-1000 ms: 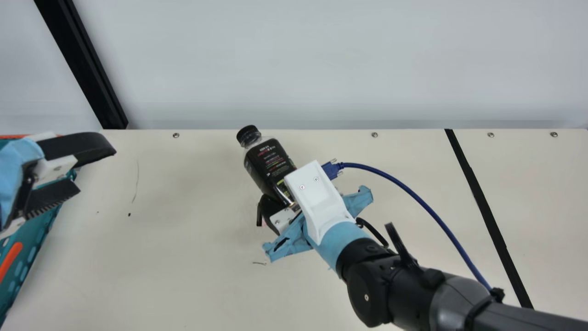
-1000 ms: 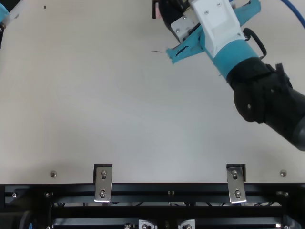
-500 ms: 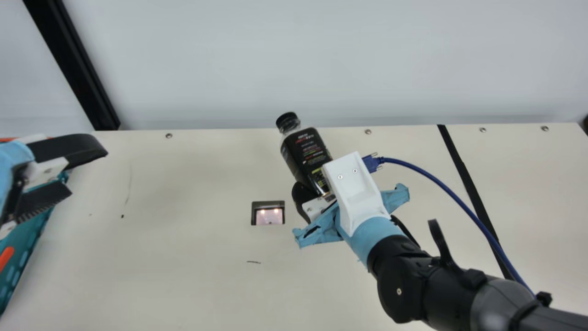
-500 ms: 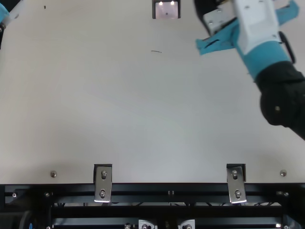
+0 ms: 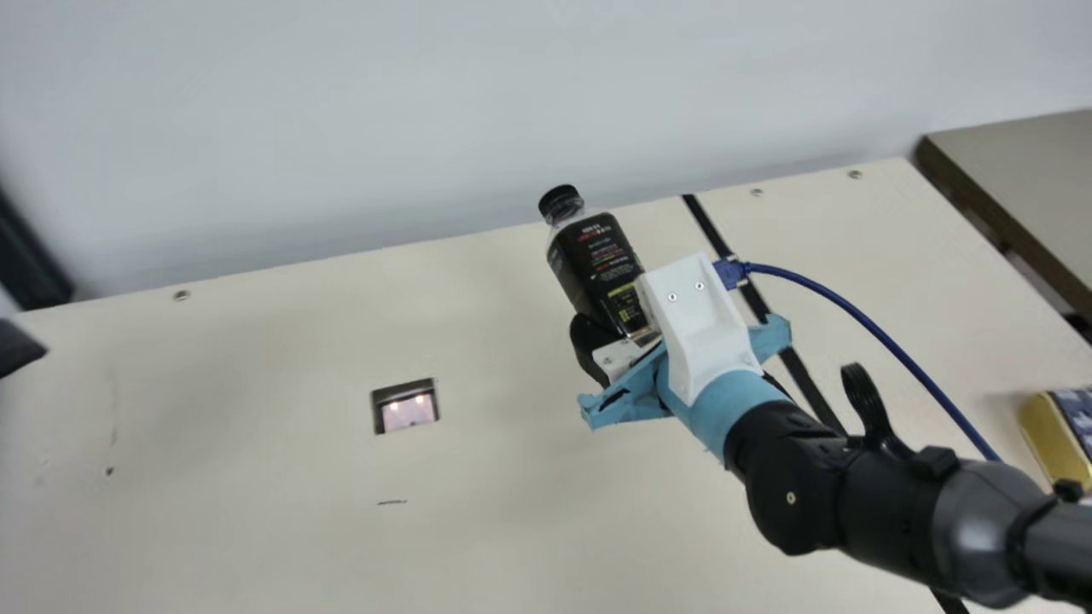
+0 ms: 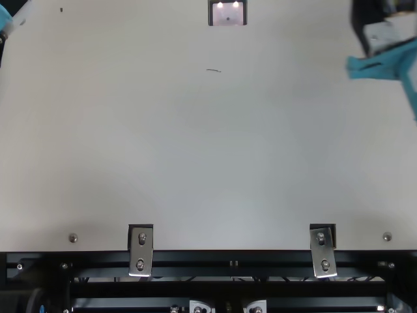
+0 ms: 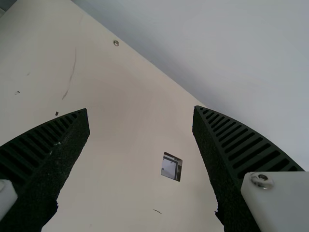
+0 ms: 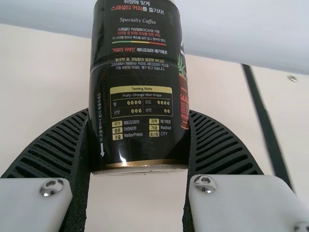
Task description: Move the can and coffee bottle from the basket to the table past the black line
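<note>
And the right tool [image 8: 140, 114] clamps the coffee bottle [image 5: 595, 264] near its base, cap [image 5: 559, 195] towards eleven, likely for steady carrying past the black line [image 5: 706, 223] at three o'clock, left tool [image 7: 140, 108] apart.

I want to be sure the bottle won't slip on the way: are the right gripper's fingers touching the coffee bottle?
Touching: the right wrist view shows the fingers pressed against both sides of the coffee bottle, with no gap.

Yellow object [image 5: 1049, 435] partly outside main view
</note>
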Action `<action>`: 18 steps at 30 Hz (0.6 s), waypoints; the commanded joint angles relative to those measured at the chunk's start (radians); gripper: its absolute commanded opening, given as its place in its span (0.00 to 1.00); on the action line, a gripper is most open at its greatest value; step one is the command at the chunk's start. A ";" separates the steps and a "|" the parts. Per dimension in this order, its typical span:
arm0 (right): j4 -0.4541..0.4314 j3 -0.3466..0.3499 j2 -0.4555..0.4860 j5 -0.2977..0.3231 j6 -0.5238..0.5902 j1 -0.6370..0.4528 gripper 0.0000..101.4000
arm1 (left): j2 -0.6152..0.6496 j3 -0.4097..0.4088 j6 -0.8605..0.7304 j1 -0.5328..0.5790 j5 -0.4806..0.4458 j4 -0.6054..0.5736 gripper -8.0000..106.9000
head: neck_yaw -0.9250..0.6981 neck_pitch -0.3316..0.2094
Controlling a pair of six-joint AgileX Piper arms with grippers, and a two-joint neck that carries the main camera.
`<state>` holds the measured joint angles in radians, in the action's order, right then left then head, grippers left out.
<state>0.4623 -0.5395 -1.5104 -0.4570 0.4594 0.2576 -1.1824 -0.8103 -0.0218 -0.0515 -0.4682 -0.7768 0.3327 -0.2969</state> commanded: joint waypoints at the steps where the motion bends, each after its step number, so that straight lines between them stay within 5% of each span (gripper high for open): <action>1: -0.023 0.031 0.034 0.013 -0.013 -0.072 0.00 | 0.000 0.000 0.000 0.000 0.000 0.000 0.85 | 0.047 -0.001; 18: -0.328 0.157 0.213 0.102 -0.217 -0.477 0.00 | 0.000 0.000 0.000 0.000 0.000 0.000 0.85 | 0.393 0.006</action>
<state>0.1725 -0.3861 -1.3007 -0.3587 0.2662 -0.1702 -1.1824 -0.8103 -0.0218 -0.0515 -0.4682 -0.7768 0.6961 -0.2866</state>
